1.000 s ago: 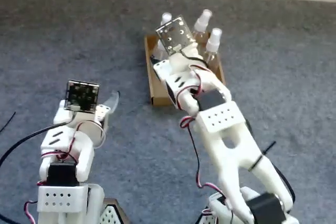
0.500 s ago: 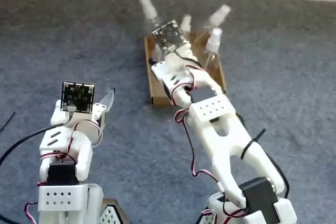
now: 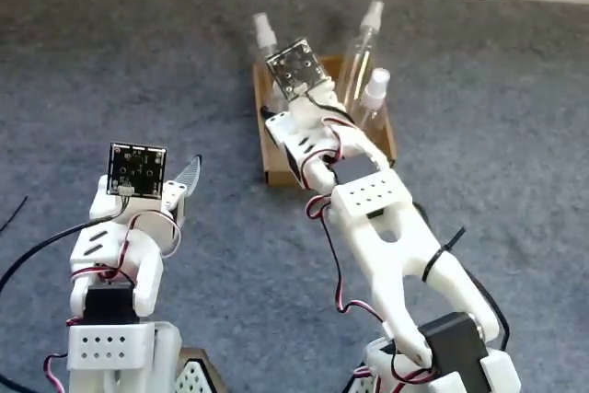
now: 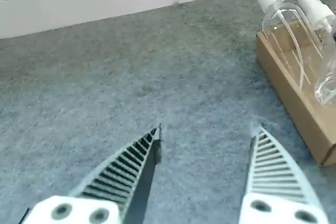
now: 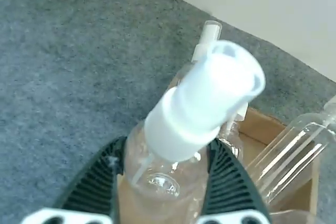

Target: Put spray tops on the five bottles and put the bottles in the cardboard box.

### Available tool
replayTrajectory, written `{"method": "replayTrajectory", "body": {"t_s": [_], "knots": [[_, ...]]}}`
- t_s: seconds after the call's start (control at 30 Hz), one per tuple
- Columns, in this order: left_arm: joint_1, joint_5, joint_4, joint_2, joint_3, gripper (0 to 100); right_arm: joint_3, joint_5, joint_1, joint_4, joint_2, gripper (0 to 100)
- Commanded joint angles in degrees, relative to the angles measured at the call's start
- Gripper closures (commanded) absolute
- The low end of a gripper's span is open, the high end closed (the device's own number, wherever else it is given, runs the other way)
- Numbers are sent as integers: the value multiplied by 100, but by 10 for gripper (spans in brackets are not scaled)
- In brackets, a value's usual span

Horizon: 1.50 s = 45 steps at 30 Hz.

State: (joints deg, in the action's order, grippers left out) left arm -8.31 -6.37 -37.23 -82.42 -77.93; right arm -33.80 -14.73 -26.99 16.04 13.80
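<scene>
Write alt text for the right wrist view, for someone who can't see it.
The fingers of the right gripper clasp a clear bottle with a white spray top over the cardboard box. A second clear bottle leans in the box beside it, with grey carpet and a pale wall beyond.

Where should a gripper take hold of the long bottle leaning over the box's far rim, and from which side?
Probably the clear round body, just below the white spray top, from above, closing across its width. The body is straight and even; the top is narrow. Leaning over the cardboard box rim, its upper half stands free of the neighbouring bottle.
</scene>
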Motion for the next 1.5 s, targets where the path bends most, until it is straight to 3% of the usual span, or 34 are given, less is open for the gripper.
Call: {"method": "replayTrajectory", "body": {"t_s": [0.0,0.17,0.43,0.6,0.93,1.07,1.17,1.3,1.47], "knots": [[-75,-26,158,-66,22,752,22,-70,-40,-101,66,993],[-75,-26,158,-66,22,752,75,-79,-31,40,75,993],[-66,-26,158,-57,22,752,2246,-62,-48,2747,259,993],[-66,-26,158,-57,22,752,3064,-70,-22,3732,286,993],[-66,-18,158,-40,13,752,3855,-62,31,4646,303,993],[-66,-18,158,-40,13,752,3609,-53,-189,4479,655,993],[-66,-18,158,-48,13,752,2870,18,-391,3793,1200,993],[-66,-18,158,-57,13,752,1262,185,-848,1921,1736,993],[-374,-26,176,-66,84,779,127,141,-971,31,1015,994]]}}
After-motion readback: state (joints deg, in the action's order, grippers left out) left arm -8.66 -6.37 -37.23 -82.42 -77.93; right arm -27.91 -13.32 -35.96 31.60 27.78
